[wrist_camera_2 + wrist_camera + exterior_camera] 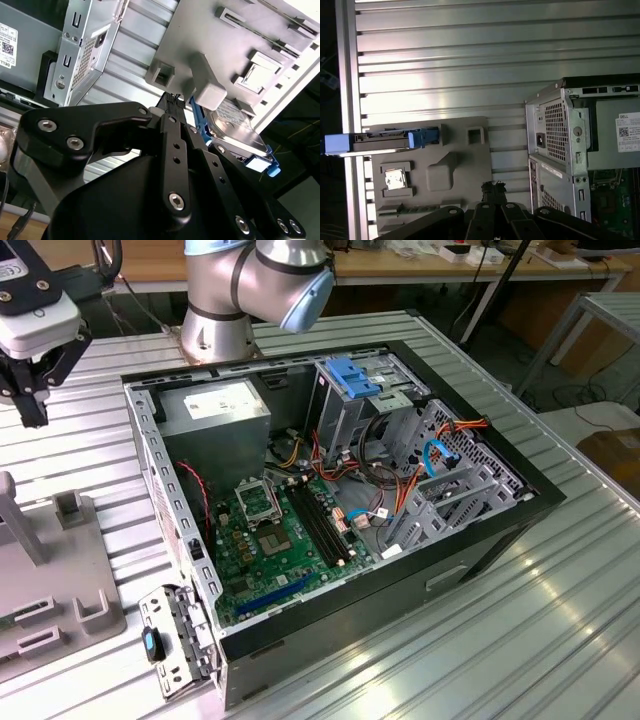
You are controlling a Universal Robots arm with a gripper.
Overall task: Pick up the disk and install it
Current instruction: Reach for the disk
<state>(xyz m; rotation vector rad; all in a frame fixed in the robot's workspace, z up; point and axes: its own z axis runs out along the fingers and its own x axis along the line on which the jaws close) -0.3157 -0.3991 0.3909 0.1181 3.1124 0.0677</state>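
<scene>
Wide bare counter (445, 65) is free for my gripper (493, 186). Grey fixture (452, 147) with raised posts, and the disk (385, 140) on edge, block one side. Open computer case (555, 125) walls the other, a narrow strip between. Inside the case, cables (405, 485) and the blue-handled cage (340, 415) crowd the room.

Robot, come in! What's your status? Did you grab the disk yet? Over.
End effector shut, holding nothing, by the grey holder. Disk on edge in that holder, not picked up. Nothing seen blocking it.
</scene>
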